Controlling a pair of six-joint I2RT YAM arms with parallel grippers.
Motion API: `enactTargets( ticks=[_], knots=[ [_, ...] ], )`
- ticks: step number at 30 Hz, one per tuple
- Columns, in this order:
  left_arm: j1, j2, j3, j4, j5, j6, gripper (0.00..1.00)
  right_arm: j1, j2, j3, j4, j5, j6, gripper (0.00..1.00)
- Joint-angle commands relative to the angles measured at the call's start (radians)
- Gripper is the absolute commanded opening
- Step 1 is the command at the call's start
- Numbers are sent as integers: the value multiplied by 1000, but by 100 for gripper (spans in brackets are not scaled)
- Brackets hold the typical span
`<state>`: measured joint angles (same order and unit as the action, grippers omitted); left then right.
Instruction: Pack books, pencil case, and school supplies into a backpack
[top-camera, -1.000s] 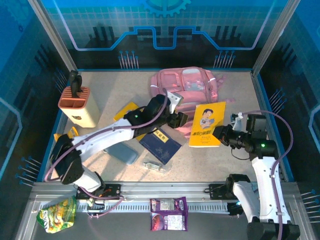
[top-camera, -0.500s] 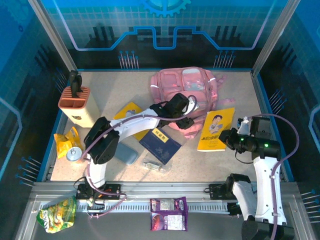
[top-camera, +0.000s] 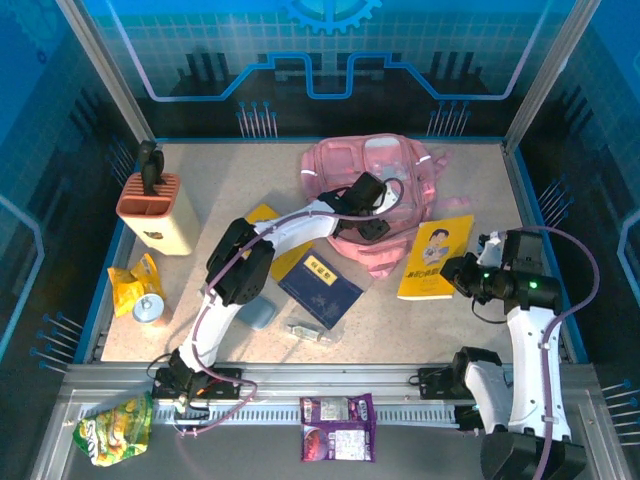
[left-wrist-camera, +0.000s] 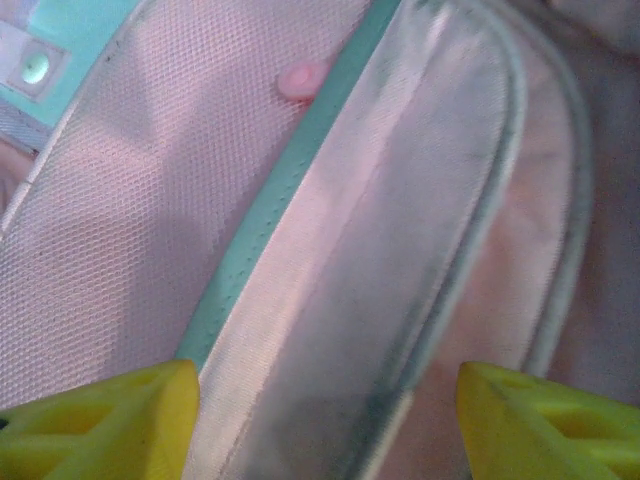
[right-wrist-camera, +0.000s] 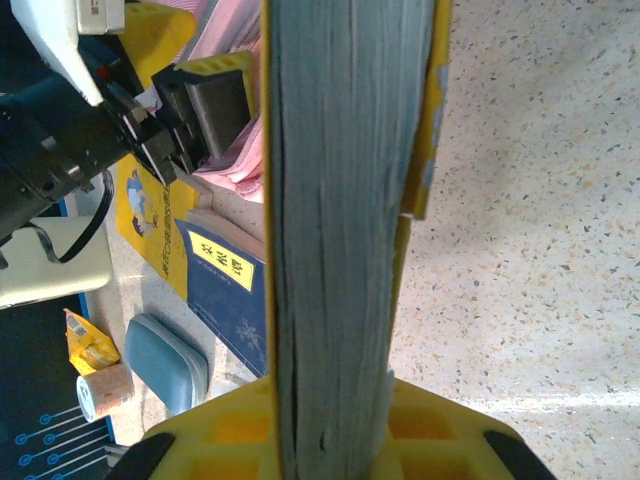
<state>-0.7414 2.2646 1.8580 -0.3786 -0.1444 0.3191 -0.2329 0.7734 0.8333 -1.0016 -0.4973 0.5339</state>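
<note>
Speckled table (top-camera: 230, 180): left gripper (top-camera: 372, 222) covers backpack (top-camera: 400, 160) front, maybe touching.

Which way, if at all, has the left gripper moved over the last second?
Yes: the left gripper has shifted right and away from the navy book, over the pink backpack.

We see a speckled beige counter (top-camera: 225, 180). On it lie a pink backpack (top-camera: 385, 165) at the far middle, a beige block (top-camera: 155, 212) far left, a yellow book (top-camera: 262, 218), a navy book (top-camera: 322, 287), a grey-blue pencil case (top-camera: 258, 316), a small clear item (top-camera: 308, 330) and, at the left edge, a yellow snack bag (top-camera: 128, 283).
</note>
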Motion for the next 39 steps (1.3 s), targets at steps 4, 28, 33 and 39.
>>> enactTargets(
  ticks=[4,28,33,39],
  knots=[
    [-4,64,98,-106,60,45,68,-19,6,33,55,-40,-1,8],
    [6,-127,189,-51,-89,78,0,-23,-16,76,18,-43,3,8],
    [12,-121,279,-67,-105,125,0,-15,14,73,23,-88,-12,9],
    [15,-115,357,-86,-90,138,0,19,26,57,55,-107,8,9]
  ],
)
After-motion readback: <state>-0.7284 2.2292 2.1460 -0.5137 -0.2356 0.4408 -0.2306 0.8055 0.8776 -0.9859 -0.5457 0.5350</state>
